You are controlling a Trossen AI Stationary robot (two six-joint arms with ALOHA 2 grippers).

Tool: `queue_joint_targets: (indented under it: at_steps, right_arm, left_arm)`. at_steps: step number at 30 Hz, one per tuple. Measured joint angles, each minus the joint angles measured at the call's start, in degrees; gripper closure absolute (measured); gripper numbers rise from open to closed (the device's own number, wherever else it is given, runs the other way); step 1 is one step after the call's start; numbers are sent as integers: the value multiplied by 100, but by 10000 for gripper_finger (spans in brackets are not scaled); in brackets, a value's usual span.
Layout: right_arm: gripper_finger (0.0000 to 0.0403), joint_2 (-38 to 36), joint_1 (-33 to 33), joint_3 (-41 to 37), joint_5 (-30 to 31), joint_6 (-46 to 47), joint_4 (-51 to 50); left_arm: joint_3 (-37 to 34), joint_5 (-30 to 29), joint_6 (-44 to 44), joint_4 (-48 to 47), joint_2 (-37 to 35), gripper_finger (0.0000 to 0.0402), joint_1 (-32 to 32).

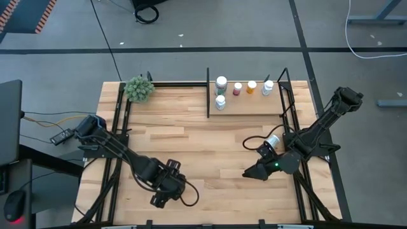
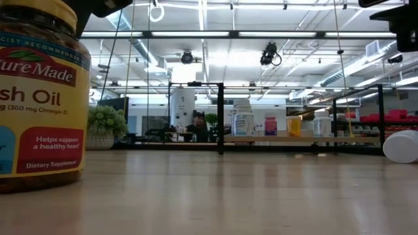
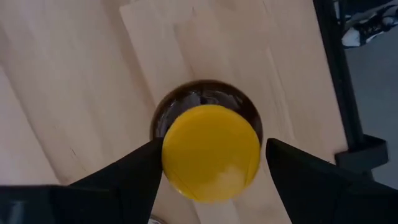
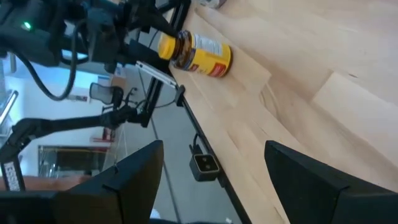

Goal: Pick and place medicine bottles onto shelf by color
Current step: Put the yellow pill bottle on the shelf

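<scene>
— We have the left gripper [image 3: 211, 163] hanging right over the fish oil bottle [image 3: 210, 151], which stands upright on the bench [image 1: 191, 137] near its 7 o'clock corner. The fingers [image 3: 124, 177] are spread to either side of the yellow lid; we see a sliver of gap on one side and a wider one on the other, so nothing is pinched yet.

— That uneven gap is our worry. If we close off-centre, one finger meets the lid first and could shove the bottle sideways or tip it.

— And the lid is smooth and round. If we pinch only the lid rather than going lower, we judge it could slip out once lifted.

— Where does it have to go?

— The shelf [image 1: 248, 109] sits at 1 o'clock, well apart from here, with five bottles already on it. It is a long carry, and its black posts could catch a wide bottle on the way in.

— And our right gripper [image 1: 249, 173]?

— It hovers at about 4 o'clock, fingers spread and empty, near a white-capped bottle [image 1: 272, 140] lying on its side. That one could roll if nudged, and the two arms could cross paths mid-bench.
</scene>
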Motion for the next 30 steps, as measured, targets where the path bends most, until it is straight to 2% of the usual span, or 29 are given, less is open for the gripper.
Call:
queue_joint_targets:
  at_steps: [4, 7, 10, 15, 21, 23, 26, 28, 30]
  right_arm:
    - [117, 0, 50, 0, 140, -16, -2]
    - [117, 0, 48, 0, 157, -108, -4]
    - [117, 0, 48, 0, 157, -242, -25]
    - [117, 0, 48, 0, 157, -436, -28]
    - [117, 0, 48, 0, 158, -773, -39]
    - [117, 0, 48, 0, 157, -798, -39]
    - [117, 0, 48, 0, 158, -826, -39]
    - [117, 0, 48, 0, 157, -831, -39]
    - [116, 0, 48, 0, 157, -752, -39]
  left_arm:
    - [0, -389, 109, 274, 79, 120, 41]
    - [0, -571, 438, 726, 94, 145, 147]
    - [0, -571, 605, 978, 94, 191, 403]
    - [0, -580, 1081, 1018, 91, 295, 1099]
    - [1, -105, 1626, 1563, 91, 388, 2094]
    - [26, -56, 1752, 1588, 91, 396, 2388]
    - [235, -51, 2038, 1423, 91, 386, 2743]
    - [537, 3, 2053, 864, 91, 373, 2912]
    - [932, 322, 2102, 87, 80, 358, 3025]
